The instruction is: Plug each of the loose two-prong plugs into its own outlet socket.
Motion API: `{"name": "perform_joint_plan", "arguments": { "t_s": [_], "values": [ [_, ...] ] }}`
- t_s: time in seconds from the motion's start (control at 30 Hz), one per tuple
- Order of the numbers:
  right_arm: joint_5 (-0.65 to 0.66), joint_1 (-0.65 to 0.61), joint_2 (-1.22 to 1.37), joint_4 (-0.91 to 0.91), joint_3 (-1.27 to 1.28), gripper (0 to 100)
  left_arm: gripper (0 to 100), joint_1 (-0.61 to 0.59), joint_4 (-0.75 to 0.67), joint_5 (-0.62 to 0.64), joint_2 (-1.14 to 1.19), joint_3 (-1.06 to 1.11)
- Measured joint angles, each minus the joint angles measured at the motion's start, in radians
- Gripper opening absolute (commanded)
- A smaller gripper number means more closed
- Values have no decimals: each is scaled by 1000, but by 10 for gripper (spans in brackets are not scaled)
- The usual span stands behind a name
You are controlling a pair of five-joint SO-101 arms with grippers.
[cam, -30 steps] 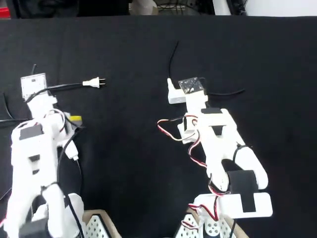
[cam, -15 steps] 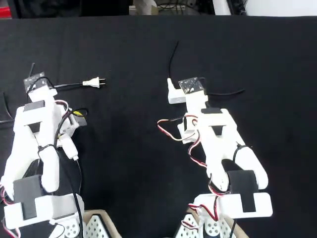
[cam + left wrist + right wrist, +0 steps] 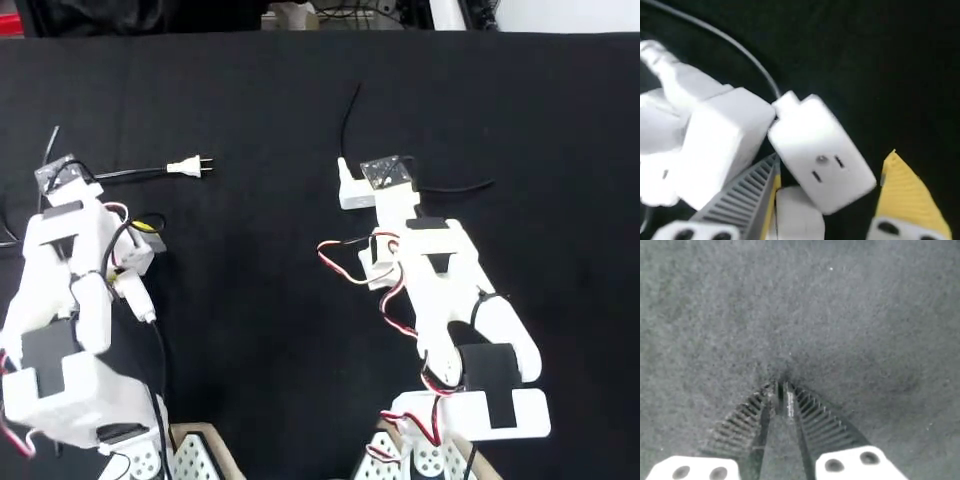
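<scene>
The left end effector (image 3: 832,162) stands wide around a white outlet socket (image 3: 815,150) on the black bench (image 3: 260,90). The right end effector (image 3: 782,392) is pinched narrow, its tips at the cloth. A loose two-prong plug (image 3: 189,167) lies between the arms, nearer the left.

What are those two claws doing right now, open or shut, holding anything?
Left gripper: open, its fingers either side of the white outlet socket.
Right gripper: shut against the black cloth, nothing visibly held.
</scene>
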Motion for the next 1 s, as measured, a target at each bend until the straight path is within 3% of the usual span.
{"name": "perform_joint_plan", "arguments": {
  "t_s": [0.17,0.33,0.5,0.7,0.87,1.0],
  "values": [
    [0,0,0,0,0,39,27,0,77,-9,57,-100],
    [0,0,0,0,0,39,28,17,135,-44,61,-130],
    [0,0,0,0,0,39,29,141,186,-180,51,-133],
    [0,0,0,0,0,39,29,275,299,-285,-172,-130],
    [0,0,0,0,0,39,34,377,391,-287,-488,-130],
    [0,0,0,0,0,39,51,470,468,-126,-562,-137]
  ]
}}
